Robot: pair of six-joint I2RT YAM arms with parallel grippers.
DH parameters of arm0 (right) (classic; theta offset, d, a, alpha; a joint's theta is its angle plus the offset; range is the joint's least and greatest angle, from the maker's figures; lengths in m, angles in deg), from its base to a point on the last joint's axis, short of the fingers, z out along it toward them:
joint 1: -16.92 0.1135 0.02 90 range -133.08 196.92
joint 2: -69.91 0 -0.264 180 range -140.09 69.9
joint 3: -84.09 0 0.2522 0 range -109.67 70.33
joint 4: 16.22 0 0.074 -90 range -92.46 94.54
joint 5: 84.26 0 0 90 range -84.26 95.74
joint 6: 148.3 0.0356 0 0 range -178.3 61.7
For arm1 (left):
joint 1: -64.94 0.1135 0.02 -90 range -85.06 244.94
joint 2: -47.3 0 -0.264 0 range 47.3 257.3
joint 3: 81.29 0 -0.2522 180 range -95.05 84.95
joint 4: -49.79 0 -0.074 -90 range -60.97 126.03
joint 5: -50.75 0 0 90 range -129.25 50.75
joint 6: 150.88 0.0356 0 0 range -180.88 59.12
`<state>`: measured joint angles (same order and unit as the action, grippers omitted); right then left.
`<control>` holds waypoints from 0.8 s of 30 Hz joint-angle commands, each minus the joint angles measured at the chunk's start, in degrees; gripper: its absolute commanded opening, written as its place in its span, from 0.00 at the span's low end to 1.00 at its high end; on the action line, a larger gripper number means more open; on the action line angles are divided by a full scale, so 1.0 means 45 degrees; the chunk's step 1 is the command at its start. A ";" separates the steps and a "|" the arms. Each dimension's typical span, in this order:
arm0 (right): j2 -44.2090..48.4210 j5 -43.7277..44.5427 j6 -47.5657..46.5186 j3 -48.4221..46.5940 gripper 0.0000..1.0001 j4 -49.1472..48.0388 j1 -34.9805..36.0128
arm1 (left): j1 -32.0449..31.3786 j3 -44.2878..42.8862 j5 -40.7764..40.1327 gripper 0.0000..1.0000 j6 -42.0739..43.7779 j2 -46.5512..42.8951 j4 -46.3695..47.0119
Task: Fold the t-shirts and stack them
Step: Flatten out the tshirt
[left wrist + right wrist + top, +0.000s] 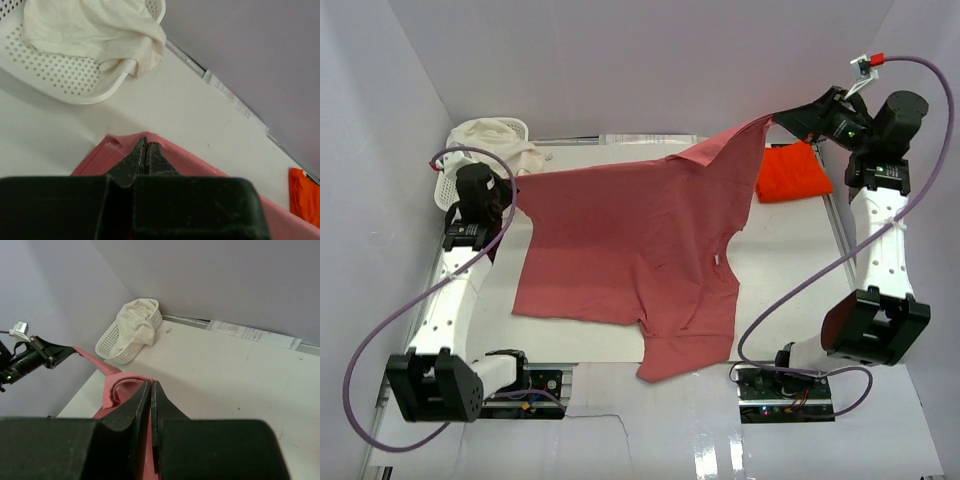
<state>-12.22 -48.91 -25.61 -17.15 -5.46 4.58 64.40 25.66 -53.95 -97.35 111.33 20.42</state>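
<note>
Noted left gripper (pixel 145 156) and right gripper (pixel 150 390) both clamped tight on rose-red shirt (pixel 620 240) along its stretched edge; thin bites might slip under tension, dumping cloth crooked near orange shirt (pixel 792 172).

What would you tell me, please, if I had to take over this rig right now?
Left gripper: shut on the far left edge of the rose shirt.
Right gripper: shut on its far right edge, lifted higher.
The shirt is stretched between them, with the rest draped on the table.
Orange shirt: looks folded, far right on the table.
Basket, far left, holds a white cloth.
Left to do: fold the rose shirt and stack it with the orange one.
</note>
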 commanded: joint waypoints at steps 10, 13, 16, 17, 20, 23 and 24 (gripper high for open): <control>-0.4637 0.1500 -0.1150 -0.2724 0.08 0.0140 0.2448 | 0.0080 -0.2586 -0.0406 0.00 0.0037 0.4890 0.1517; -0.5731 0.1871 -0.1423 -0.3757 0.08 0.0646 0.2683 | 0.0080 -0.3113 -0.0601 0.00 0.0407 0.5747 0.1693; -0.6919 0.2357 -0.2067 -0.5531 0.08 0.2340 0.2722 | 0.0060 -0.3913 -0.0698 0.00 0.0719 0.6801 0.1752; -0.7215 0.2495 -0.2242 -0.6062 0.08 0.2715 0.2722 | 0.0060 -0.4166 -0.0679 0.00 0.0779 0.7096 0.1694; -0.8504 0.2906 -0.2673 -0.8011 0.08 0.3905 0.2722 | 0.0060 -0.5182 -0.0659 0.00 0.0916 0.8285 0.1576; -0.9735 0.3199 -0.2791 -0.9228 0.08 0.4494 0.2722 | 0.0060 -0.6217 -0.0640 0.00 0.1014 0.9186 0.1323; -1.0221 0.3297 -0.2791 -0.9676 0.08 0.4670 0.2722 | 0.0060 -0.6606 -0.0563 0.00 0.1014 0.9692 0.1264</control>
<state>-54.95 -36.52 -35.82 -54.92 11.15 17.19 64.44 0.37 -55.78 -94.09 152.66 26.14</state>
